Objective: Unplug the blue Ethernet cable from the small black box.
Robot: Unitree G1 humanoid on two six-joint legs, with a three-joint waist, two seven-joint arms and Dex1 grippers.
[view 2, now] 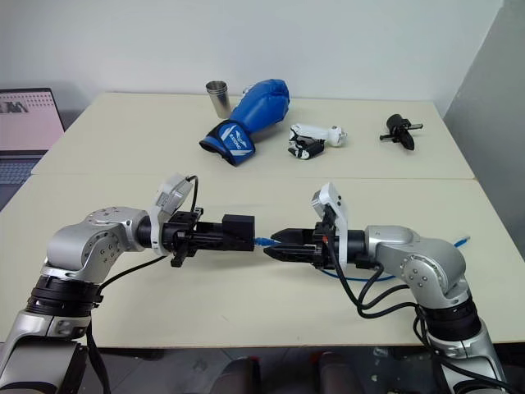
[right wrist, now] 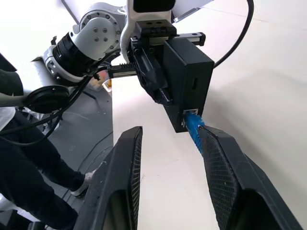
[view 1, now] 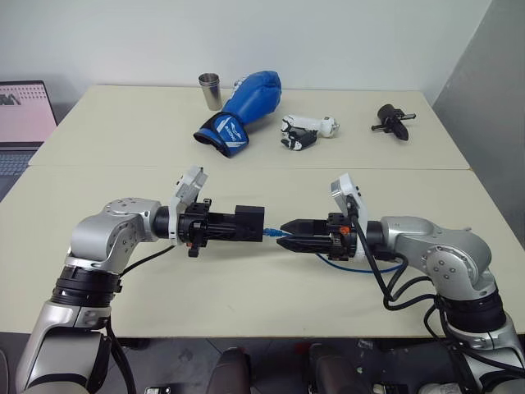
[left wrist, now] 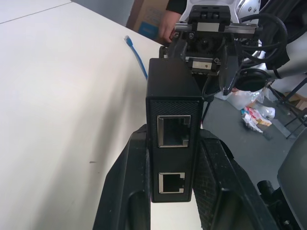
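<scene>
Blue Ethernet cable (right wrist: 193,125) plug in small black box (right wrist: 188,81) port.

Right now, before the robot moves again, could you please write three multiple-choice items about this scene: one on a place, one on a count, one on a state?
1. Where is the small black box?
A. Between the fingers of the left gripper
B. On the table beside the boxing glove
C. Inside the metal cup

2. How many ports show on the box's face in the left wrist view?
A. One
B. Two
C. Four

3. What is the state of the blue Ethernet cable?
A. Lying free on the floor
B. Wound around the boxing glove
C. Still plugged into the box

Key: 1 A, the left gripper clamps the small black box above the table. 2 B, an upper port and a lower port. 3 C, the plug of the blue Ethernet cable sits in the box's port.
</scene>
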